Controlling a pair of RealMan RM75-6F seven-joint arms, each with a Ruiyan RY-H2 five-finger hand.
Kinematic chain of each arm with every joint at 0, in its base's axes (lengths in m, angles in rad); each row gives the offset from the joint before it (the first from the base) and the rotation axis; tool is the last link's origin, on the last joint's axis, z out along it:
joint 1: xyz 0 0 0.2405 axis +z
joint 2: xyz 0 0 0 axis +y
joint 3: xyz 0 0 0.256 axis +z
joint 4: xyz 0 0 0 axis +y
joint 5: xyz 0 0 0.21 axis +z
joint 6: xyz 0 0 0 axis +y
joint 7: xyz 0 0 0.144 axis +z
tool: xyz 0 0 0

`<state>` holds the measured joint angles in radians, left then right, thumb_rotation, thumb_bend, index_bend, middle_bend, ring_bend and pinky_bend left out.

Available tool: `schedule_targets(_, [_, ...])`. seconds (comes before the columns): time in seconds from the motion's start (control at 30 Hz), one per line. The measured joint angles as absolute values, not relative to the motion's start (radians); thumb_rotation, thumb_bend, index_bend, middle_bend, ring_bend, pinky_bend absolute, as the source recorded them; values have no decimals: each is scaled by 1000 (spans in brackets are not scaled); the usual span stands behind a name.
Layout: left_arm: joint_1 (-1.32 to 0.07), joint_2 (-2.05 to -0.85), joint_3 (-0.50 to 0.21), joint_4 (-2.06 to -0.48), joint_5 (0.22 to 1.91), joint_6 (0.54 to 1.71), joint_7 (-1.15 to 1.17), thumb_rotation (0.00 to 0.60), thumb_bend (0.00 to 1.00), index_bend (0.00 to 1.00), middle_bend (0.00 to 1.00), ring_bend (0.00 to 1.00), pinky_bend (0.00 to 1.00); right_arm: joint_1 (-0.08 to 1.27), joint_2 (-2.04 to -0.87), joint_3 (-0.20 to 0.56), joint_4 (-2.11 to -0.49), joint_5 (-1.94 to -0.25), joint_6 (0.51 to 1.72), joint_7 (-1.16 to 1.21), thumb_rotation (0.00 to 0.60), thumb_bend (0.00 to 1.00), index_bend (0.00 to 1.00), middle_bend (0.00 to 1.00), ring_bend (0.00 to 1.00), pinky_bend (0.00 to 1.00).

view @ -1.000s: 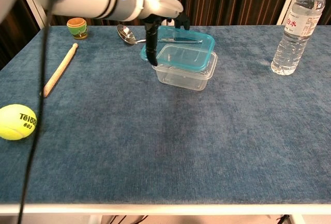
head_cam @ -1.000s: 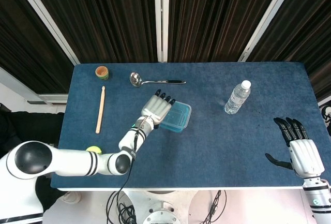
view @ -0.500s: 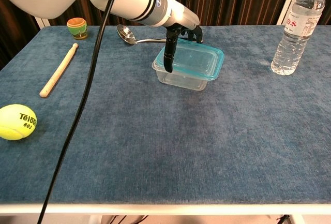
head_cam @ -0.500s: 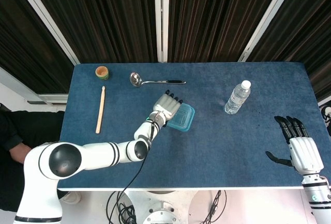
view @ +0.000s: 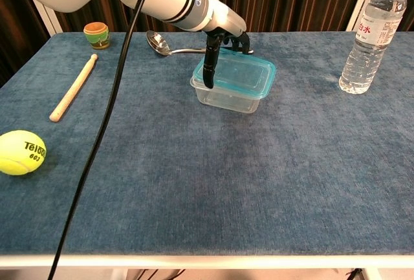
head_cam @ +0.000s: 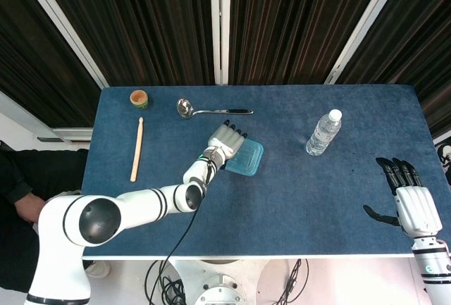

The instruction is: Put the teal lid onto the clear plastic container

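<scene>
In the middle of the frame the teal lid [view: 237,73] lay on the clear plastic container [view: 228,96] with the left hand [head_cam: 225,141] gripping its left edge, while the right hand [head_cam: 412,203] waited with fingers apart at the lower right, a wide bare table [view: 213,183] stretching between them.

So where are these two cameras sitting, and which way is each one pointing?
Head view: high above the near table edge, looking steeply down on the whole table; both arms show, left robot hand on the teal lid, right robot hand apart from it at the right edge.
Chest view: low at the near edge, looking across the table; only the left arm and left robot hand show.
Shared: teal lid, clear plastic container, water bottle, ladle, wooden stick.
</scene>
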<state>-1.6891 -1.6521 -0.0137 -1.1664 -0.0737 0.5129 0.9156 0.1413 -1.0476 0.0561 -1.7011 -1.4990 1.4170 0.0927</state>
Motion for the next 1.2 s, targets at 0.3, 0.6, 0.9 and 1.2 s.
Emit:
schedule_targets(0.3, [-1710, -1659, 40, -1135, -80, 477, 851, 600, 271, 289, 204, 73, 7, 140, -1050, 59, -1701, -1492, 1411, 87, 600, 100, 0, 83, 0, 24])
schedule_targets(0.6, [-1737, -1654, 78, -1140, -104, 466, 787, 600, 270, 283, 202, 73, 7, 141, -1048, 61, -1703, -1493, 1408, 85, 600, 101, 0, 83, 0, 24])
schedule_targets(0.9, [-1772, -1664, 128, -1145, -133, 458, 753, 600, 220, 110, 97, 27, 11, 139, -1049, 60, -1696, -1499, 1410, 97, 600, 101, 0, 81, 0, 24])
schedule_targets(1.2, [-1789, -1654, 144, -1182, -125, 502, 722, 600, 125, 0, 0, 0, 4, 136, -1049, 59, -1694, -1510, 1419, 106, 600, 102, 0, 81, 0, 24])
